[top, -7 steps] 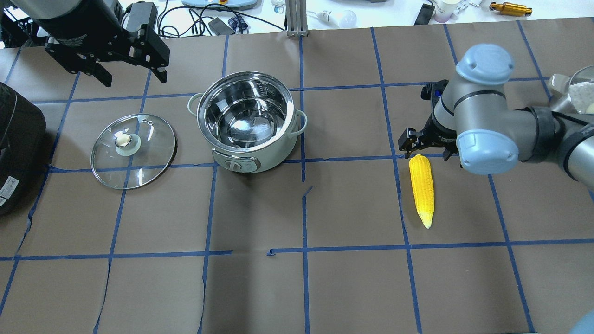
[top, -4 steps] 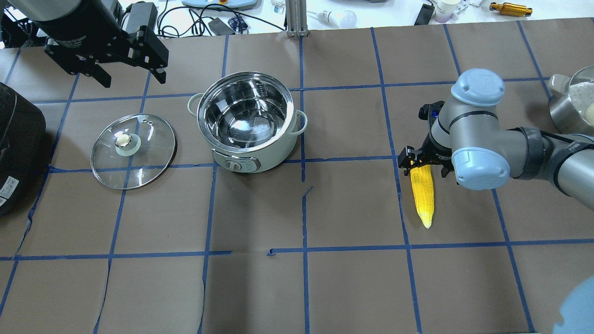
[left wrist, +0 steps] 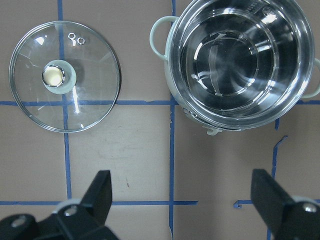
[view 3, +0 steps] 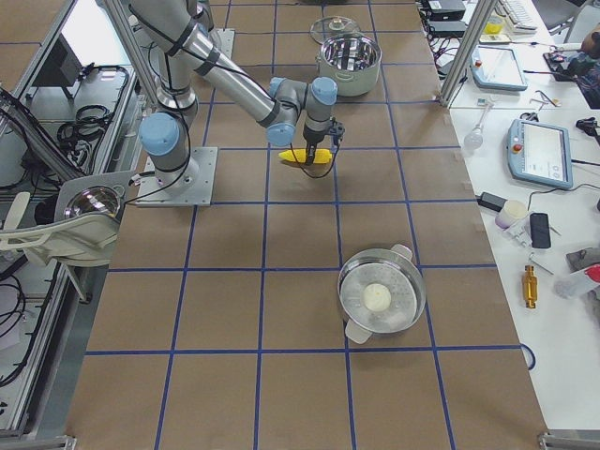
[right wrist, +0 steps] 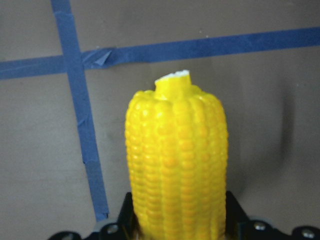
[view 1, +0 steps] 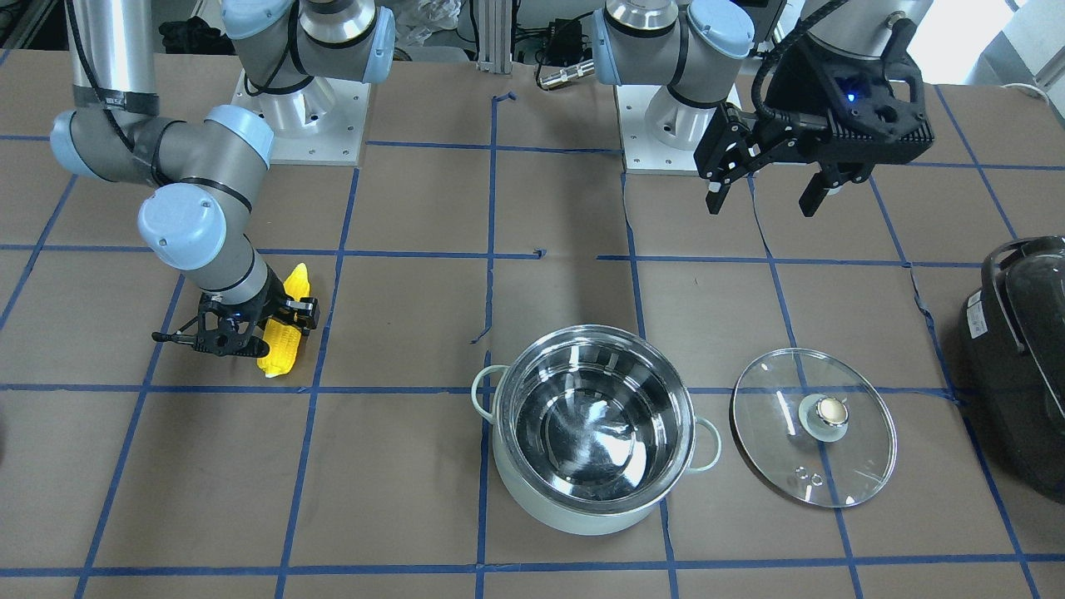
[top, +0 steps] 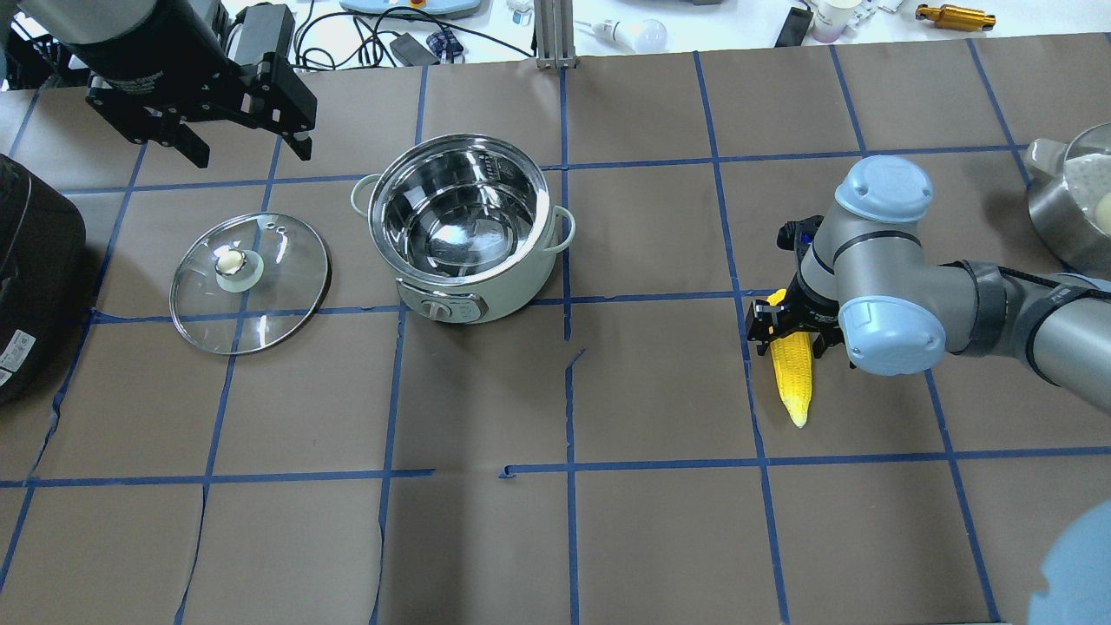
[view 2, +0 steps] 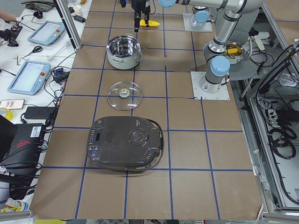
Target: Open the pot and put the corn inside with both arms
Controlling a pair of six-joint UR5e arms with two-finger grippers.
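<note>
The mint-green pot (top: 521,282) stands open in the middle of the table, its steel inside empty; it also shows in the front view (view 1: 582,516) and the left wrist view (left wrist: 172,60). Its glass lid (top: 278,286) lies flat on the table beside it (view 1: 782,466). The yellow corn (top: 794,382) lies on the table to the right. My right gripper (top: 788,334) is down over the thick end, jaws pressed on both sides of the corn (right wrist: 175,160). My left gripper (top: 252,152) hangs open and empty above the table behind the lid (view 1: 761,208).
A large black appliance (top: 35,243) sits at the table's left end. A steel pot holding something white (top: 1072,200) stands at the right edge. Cables and tools lie beyond the far edge.
My right gripper has moved from just behind the corn's thick end down over it and closed on it. The corn has not shifted. The left arm has barely moved.
</note>
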